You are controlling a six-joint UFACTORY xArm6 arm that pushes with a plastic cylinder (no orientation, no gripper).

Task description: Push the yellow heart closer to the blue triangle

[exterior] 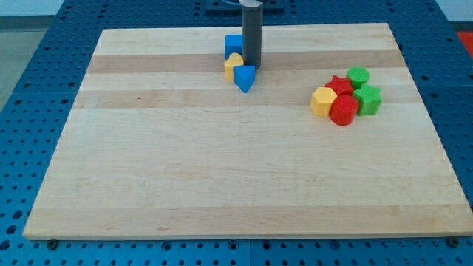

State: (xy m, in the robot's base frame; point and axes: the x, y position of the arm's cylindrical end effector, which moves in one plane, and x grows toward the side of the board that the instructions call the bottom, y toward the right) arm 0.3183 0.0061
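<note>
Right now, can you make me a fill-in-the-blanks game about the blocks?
1. The yellow heart touches the blue ____.
2. My tip sits just to the view's ____ of the yellow heart.
3. The blue cube lies toward the view's ____ from the heart.

Missing words: triangle; right; top

You are seeing my tip [253,65] resting near the worktop's [222,185] top edge, touching the blue triangle [244,77], with the yellow heart [234,66] pressed against the triangle's left and a blue cube [233,44] just behind.
</note>
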